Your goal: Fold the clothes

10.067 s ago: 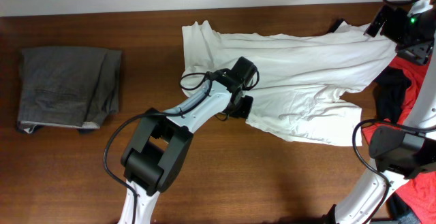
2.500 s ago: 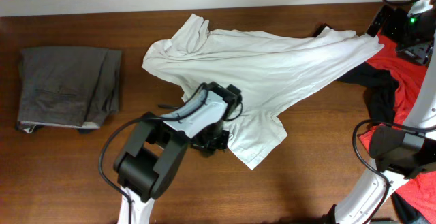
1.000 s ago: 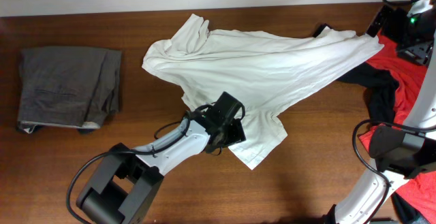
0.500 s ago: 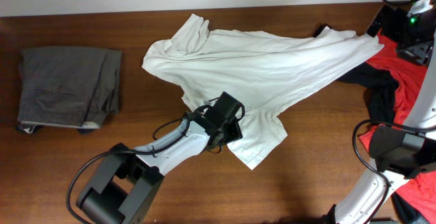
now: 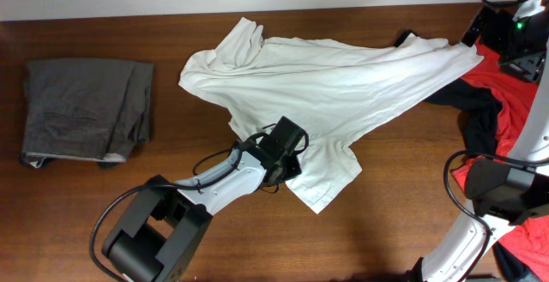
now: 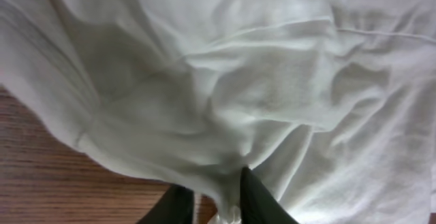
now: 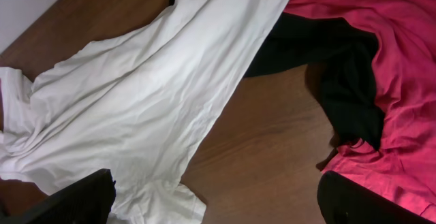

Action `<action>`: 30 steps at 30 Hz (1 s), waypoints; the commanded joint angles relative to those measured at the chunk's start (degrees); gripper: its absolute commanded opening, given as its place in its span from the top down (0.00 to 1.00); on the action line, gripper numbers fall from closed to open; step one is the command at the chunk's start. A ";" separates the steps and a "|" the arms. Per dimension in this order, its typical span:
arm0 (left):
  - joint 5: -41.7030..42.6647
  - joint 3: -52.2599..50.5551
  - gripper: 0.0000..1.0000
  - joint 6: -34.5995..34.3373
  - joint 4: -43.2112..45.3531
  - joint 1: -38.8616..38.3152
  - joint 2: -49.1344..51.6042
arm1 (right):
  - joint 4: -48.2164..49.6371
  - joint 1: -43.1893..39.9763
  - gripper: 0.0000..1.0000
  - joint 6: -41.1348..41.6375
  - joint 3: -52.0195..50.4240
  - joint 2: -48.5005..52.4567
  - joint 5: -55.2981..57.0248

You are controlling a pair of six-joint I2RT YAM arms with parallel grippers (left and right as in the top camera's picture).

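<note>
Left claw (image 6: 212, 183) is pinching a bunch of white shirt (image 5: 326, 85), fingers nearly together. Shirt is lying crumpled and stretched across the middle of the table (image 5: 412, 222). No fold is showing yet; judging all folding remains.

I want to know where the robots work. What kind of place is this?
Probably a laundry-folding test bench: a wooden table, a rumpled white T-shirt, folded grey trousers and red clothes.
</note>
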 commanded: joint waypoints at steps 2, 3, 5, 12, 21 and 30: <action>0.83 -0.94 0.91 -0.07 -3.61 -0.31 2.75 | -0.33 0.09 0.01 0.28 -0.22 0.09 0.33; 0.81 -0.94 0.98 0.44 -4.72 -0.22 2.75 | -0.33 0.09 0.01 0.28 -0.22 0.09 0.35; 0.85 -0.85 0.99 2.10 -7.89 0.26 2.58 | -0.33 0.09 0.01 0.28 -0.22 0.09 0.35; 4.44 -0.72 0.99 9.20 -14.40 3.37 -1.42 | -0.33 0.09 0.01 0.28 -0.22 0.09 0.33; -1.14 -0.72 0.99 12.63 -24.74 10.45 -4.20 | -0.33 0.09 0.01 0.28 -0.22 0.09 0.33; -6.91 -0.74 0.99 17.29 -33.29 17.79 -4.17 | -0.33 0.09 0.01 0.28 -0.22 0.09 0.33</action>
